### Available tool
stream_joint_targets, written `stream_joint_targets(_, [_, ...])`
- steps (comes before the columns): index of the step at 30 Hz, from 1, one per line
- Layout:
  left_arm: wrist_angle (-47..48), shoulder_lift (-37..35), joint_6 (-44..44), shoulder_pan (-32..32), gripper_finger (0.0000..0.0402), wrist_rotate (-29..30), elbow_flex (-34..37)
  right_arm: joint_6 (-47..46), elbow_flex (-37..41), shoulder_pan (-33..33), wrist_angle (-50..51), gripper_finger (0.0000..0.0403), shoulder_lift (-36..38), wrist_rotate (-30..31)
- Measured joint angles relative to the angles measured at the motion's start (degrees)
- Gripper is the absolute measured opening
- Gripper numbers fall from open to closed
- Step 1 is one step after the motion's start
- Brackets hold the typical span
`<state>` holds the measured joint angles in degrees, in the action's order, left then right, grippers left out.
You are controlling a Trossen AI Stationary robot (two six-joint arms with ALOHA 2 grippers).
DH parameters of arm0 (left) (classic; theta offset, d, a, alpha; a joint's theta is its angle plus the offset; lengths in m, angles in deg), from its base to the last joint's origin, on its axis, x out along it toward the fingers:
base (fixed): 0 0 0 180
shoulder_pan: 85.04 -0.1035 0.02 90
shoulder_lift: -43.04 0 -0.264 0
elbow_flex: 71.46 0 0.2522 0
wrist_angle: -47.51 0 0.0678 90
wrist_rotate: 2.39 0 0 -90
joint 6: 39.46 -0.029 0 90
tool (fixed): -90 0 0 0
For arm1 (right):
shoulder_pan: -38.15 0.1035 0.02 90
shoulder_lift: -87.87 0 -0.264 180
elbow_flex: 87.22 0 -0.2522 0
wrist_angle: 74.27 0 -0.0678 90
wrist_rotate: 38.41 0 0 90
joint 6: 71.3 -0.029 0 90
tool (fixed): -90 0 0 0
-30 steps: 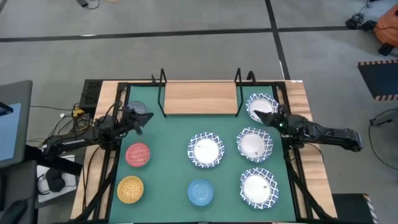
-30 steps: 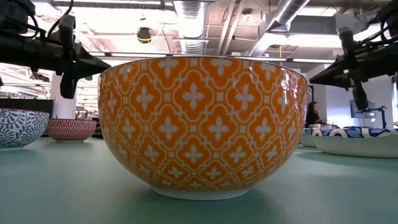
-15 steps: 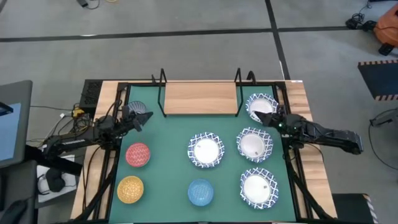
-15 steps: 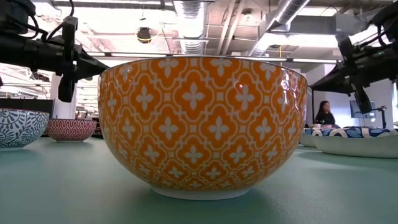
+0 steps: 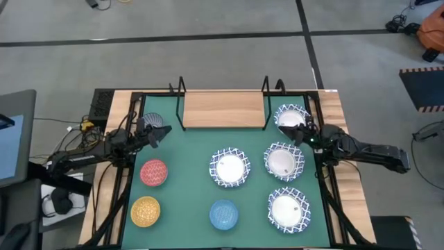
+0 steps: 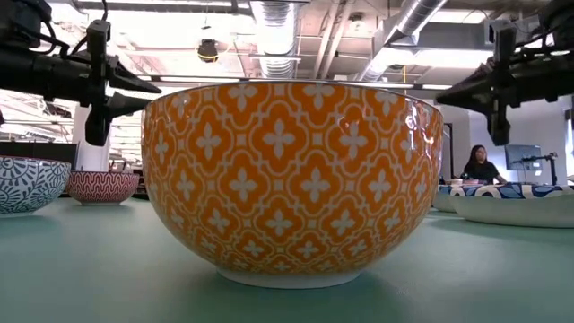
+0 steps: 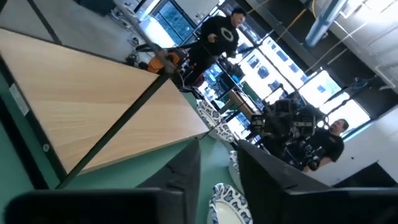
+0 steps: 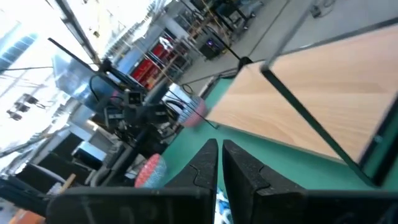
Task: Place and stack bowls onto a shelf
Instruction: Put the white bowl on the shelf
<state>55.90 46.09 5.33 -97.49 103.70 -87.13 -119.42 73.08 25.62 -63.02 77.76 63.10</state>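
We find the shelf [image 5: 223, 109] at the 12 o'clock edge of the green mat [image 5: 187, 180] on the desk [image 5: 333, 104]; its light-wood board carries nothing. All eight bowls sit on the mat, each empty and none stacked.

The four white lattice-rim bowls lie as follows: one at the shelf's 3 o'clock end [image 5: 291, 117], one below it [image 5: 284, 161], one at mat centre [image 5: 229, 167], and one at 5 o'clock [image 5: 289, 209]. Of the smaller bowls, the red bowl [image 5: 154, 172] sits at 9 o'clock, the yellow bowl [image 5: 146, 210] at 7 o'clock, the blue bowl [image 5: 223, 214] at 6 o'clock, and the grey-blue patterned bowl [image 5: 157, 122] at 10 o'clock.

The left gripper [image 5: 151, 136] hangs above the mat just beside the grey-blue patterned bowl, fingers [image 7: 264, 171] parted by a narrow gap and holding nothing. The right gripper [image 5: 300, 131] hovers over the near rim of the 3 o'clock-end lattice bowl, its fingers [image 8: 245, 165] almost together, a thin slit between them, gripping nothing.

A person [image 6: 482, 165] sits in the room beyond the desk.
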Motion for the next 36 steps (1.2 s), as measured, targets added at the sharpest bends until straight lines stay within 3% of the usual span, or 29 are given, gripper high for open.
stream_joint_targets(7, [-0.2, 6.2, -7.9, 0.0, 0.0158, -0.8, -6.3, 3.3, -6.6, 1.2, -2.7, 0.0076, -11.8, 0.2])
stream_joint_targets(15, [-0.1, 21.5, -15.9, 0.0, 0.0165, -3.9, -16.2, 11.1, -20.0, 0.6, -1.2, 0.0112, -27.1, 0.4])
stream_joint_targets(23, [0.7, 36.7, -19.8, 0.0, 0.0165, -5.3, -25.5, 7.9, -31.9, -3.2, 18.0, 0.0158, -38.4, 0.5])
stream_joint_targets(30, [10.6, 42.8, -18.2, 0.0, 0.0165, -5.4, -31.9, -0.4, -38.3, -7.8, 37.1, 0.0164, -45.4, 2.3])
stream_joint_targets(36, [13.3, 46.2, -17.7, 0.0, 0.0165, -6.0, -33.6, -4.3, -39.5, -11.1, 45.5, 0.0164, -46.2, 5.3])
